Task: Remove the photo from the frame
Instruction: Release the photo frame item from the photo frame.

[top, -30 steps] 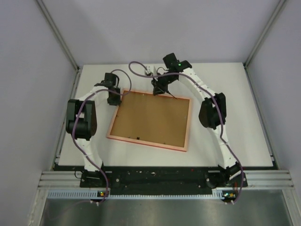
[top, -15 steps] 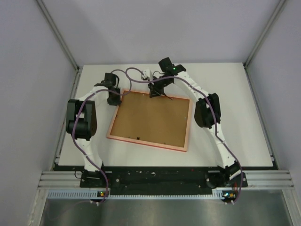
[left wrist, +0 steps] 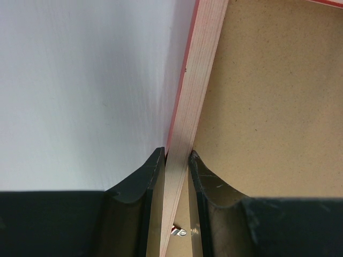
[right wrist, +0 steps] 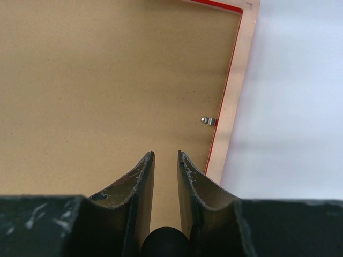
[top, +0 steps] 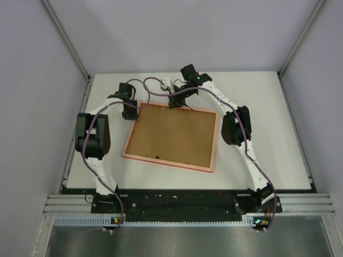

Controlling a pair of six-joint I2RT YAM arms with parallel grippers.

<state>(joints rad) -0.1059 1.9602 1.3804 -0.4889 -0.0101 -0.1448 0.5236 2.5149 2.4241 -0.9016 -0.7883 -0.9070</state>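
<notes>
Frame (top: 166,163) lies back-up near the middle of the white table (top: 268,134), turned slightly askew. Pale pinkish rim, red showing at its edges. Brown backing board (top: 172,135) fills it. Photo hidden, not seen in any view.

Left gripper (top: 130,112) at the frame's far-left corner. Wrist view: jaws pinched on the left rim (left wrist: 195,96), one finger on the outer side, the other over the board.

Right gripper (top: 176,104) over the far edge, above the board. Wrist view: fingers a narrow gap apart, nothing between the tips (right wrist: 165,154). A dark round thing sits low between them; cannot tell whether it is gripped.

Small metal clip (right wrist: 208,121) on the board just beside the rim.
</notes>
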